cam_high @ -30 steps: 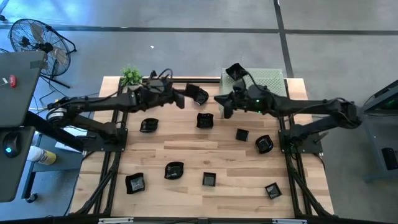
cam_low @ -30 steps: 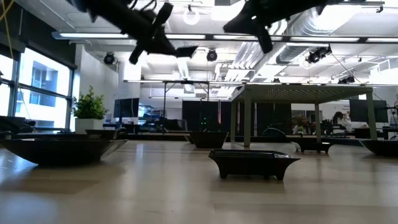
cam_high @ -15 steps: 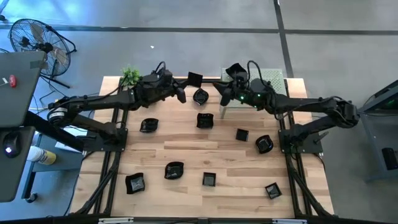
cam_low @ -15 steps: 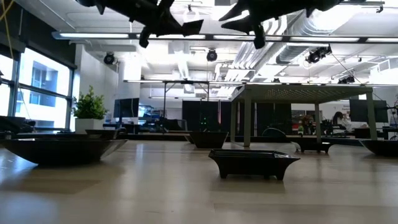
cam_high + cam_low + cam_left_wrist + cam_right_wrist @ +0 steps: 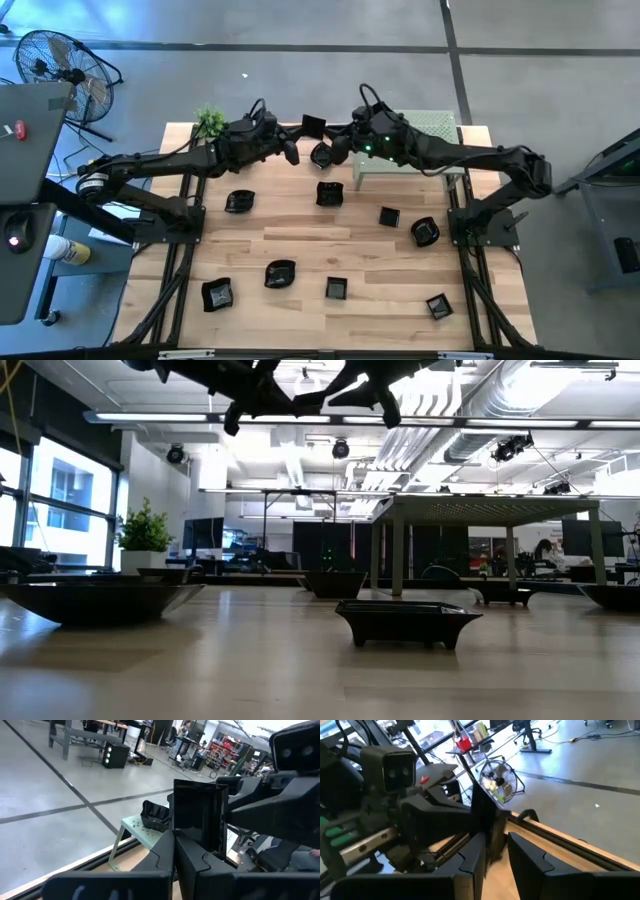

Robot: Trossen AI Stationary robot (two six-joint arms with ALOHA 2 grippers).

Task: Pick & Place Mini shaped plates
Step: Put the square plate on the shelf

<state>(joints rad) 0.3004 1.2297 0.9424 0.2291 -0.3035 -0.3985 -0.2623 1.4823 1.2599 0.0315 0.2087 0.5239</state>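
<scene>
Left claw (image 5: pixel 296 141) pinches a square plate (image 5: pixel 313 125) held on edge, between the parted fingers of the right claw (image 5: pixel 331 139).

Left gripper (image 5: pixel 297 141), shut on square plate (image 5: pixel 314 126), has risen near far edge, hardly moving sideways; plate now raised upright. Wavy plate (image 5: pixel 321 155), first seen at left gripper's tip, now lies on table just beside it. Right gripper (image 5: pixel 337 137) has moved from beside green stand's near corner leftward, away from stand, up to square plate; its fingers (image 5: pixel 470 860) now straddle plate's edge, jaws apart.
</scene>
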